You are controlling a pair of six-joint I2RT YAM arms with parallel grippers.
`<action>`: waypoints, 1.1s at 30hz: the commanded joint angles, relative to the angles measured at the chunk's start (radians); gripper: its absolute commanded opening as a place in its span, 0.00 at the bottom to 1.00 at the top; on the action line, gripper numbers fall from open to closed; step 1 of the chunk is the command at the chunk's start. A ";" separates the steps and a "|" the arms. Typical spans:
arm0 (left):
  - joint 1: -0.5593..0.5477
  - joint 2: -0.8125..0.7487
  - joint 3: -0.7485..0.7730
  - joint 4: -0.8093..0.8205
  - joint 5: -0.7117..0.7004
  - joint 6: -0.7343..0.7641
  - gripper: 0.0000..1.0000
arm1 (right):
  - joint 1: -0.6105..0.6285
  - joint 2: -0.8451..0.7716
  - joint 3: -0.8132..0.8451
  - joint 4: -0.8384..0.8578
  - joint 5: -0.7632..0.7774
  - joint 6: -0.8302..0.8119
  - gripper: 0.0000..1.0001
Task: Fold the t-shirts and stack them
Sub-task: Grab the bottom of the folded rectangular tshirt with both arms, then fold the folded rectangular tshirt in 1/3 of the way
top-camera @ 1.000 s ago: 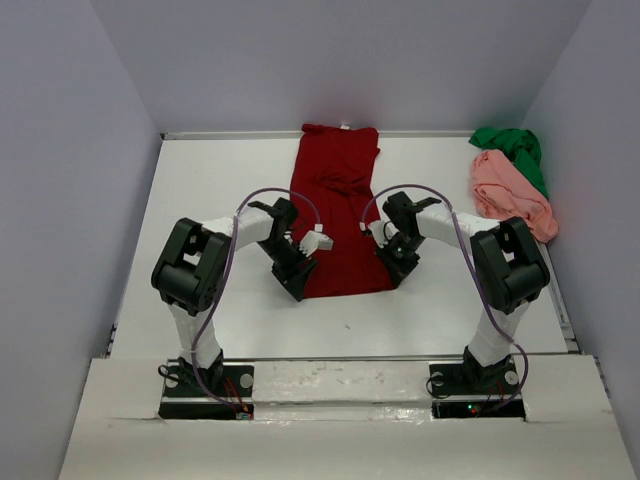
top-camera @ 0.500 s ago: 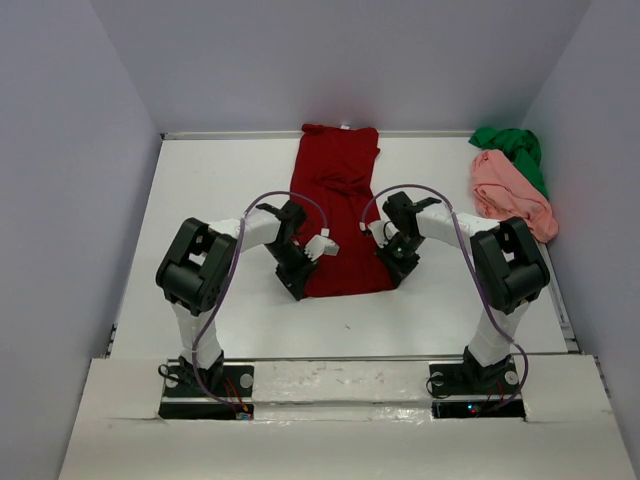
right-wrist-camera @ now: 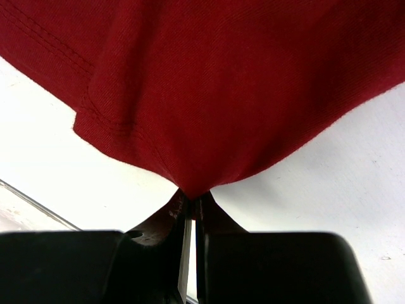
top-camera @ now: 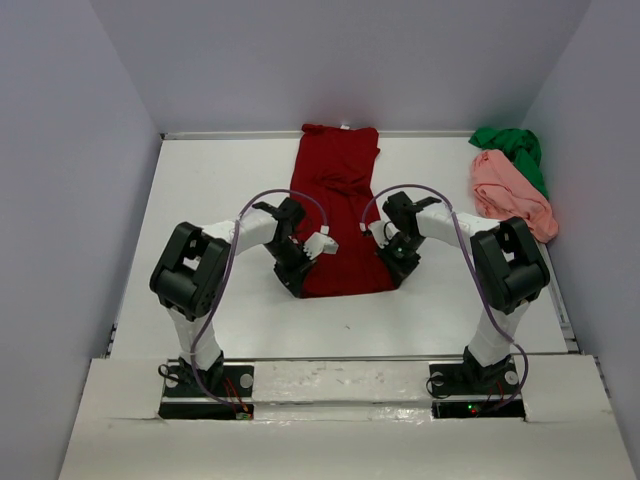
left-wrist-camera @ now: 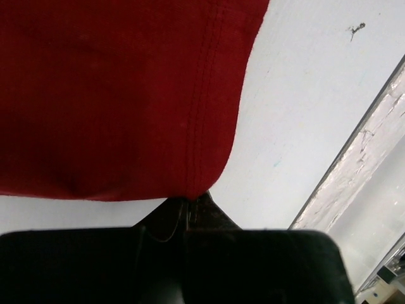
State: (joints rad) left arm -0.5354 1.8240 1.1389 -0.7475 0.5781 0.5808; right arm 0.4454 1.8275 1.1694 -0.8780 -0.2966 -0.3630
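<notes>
The dark red t-shirt (top-camera: pixel 336 210) lies as a long narrow strip down the middle of the white table. My left gripper (top-camera: pixel 296 286) is shut on its near left corner; the left wrist view shows the hem (left-wrist-camera: pixel 196 139) pinched at the fingertips. My right gripper (top-camera: pixel 392 277) is shut on the near right corner, with the red cloth (right-wrist-camera: pixel 209 95) bunched into the closed jaws. The salmon pink t-shirt (top-camera: pixel 512 195) lies crumpled at the far right. The bright green t-shirt (top-camera: pixel 512 148) lies crumpled just behind it.
The table (top-camera: pixel 200 200) is walled by grey panels on the left, back and right. A raised white ledge (top-camera: pixel 340 375) runs along the near edge by the arm bases.
My left gripper has closed at the shirt's near left corner. The right gripper has barely moved. The shirts lie as before.
</notes>
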 commanded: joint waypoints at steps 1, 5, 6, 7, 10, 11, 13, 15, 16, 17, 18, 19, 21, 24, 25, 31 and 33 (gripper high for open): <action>-0.001 -0.083 -0.008 -0.064 0.028 0.065 0.00 | -0.001 -0.057 0.038 -0.047 0.007 -0.020 0.00; -0.003 -0.114 -0.002 -0.124 0.068 0.129 0.00 | -0.001 -0.109 0.047 -0.087 -0.007 -0.034 0.00; -0.002 -0.123 0.001 -0.134 0.072 0.143 0.00 | -0.001 -0.122 0.055 -0.098 -0.010 -0.039 0.00; -0.005 -0.127 0.001 -0.147 0.078 0.154 0.00 | -0.001 -0.131 0.059 -0.107 -0.010 -0.042 0.00; -0.006 -0.140 0.021 -0.211 0.106 0.223 0.00 | -0.001 -0.166 0.079 -0.159 -0.018 -0.060 0.00; -0.008 -0.143 0.033 -0.226 0.112 0.244 0.00 | -0.001 -0.175 0.088 -0.185 -0.024 -0.073 0.00; -0.009 -0.149 0.047 -0.275 0.112 0.290 0.00 | -0.001 -0.201 0.096 -0.228 -0.032 -0.088 0.00; -0.008 -0.158 0.055 -0.315 0.108 0.335 0.00 | -0.001 -0.235 0.105 -0.260 -0.044 -0.102 0.00; -0.009 -0.164 0.061 -0.331 0.106 0.353 0.00 | -0.001 -0.247 0.107 -0.286 -0.056 -0.114 0.00; -0.009 -0.169 0.068 -0.352 0.112 0.378 0.00 | -0.001 -0.261 0.107 -0.298 -0.062 -0.122 0.00; -0.008 -0.181 0.074 -0.381 0.121 0.392 0.00 | -0.001 -0.273 0.107 -0.312 -0.064 -0.129 0.00; -0.009 -0.190 0.078 -0.385 0.126 0.398 0.00 | -0.001 -0.292 0.107 -0.323 -0.062 -0.134 0.00; -0.009 -0.210 0.081 -0.385 0.118 0.402 0.00 | -0.001 -0.306 0.108 -0.358 -0.059 -0.148 0.00; -0.011 -0.242 0.088 -0.386 0.124 0.412 0.00 | -0.001 -0.326 0.111 -0.403 -0.065 -0.166 0.00; -0.012 -0.249 0.090 -0.386 0.132 0.421 0.00 | -0.001 -0.332 0.113 -0.421 -0.065 -0.169 0.00; -0.031 -0.276 0.093 -0.388 0.115 0.433 0.00 | -0.001 -0.344 0.138 -0.484 -0.099 -0.188 0.00; -0.032 -0.276 0.093 -0.388 0.111 0.442 0.00 | -0.001 -0.340 0.160 -0.507 -0.114 -0.192 0.00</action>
State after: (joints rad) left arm -0.5617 1.5909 1.1984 -1.0859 0.6796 0.9867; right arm 0.4454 1.5238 1.2644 -1.2968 -0.3695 -0.5282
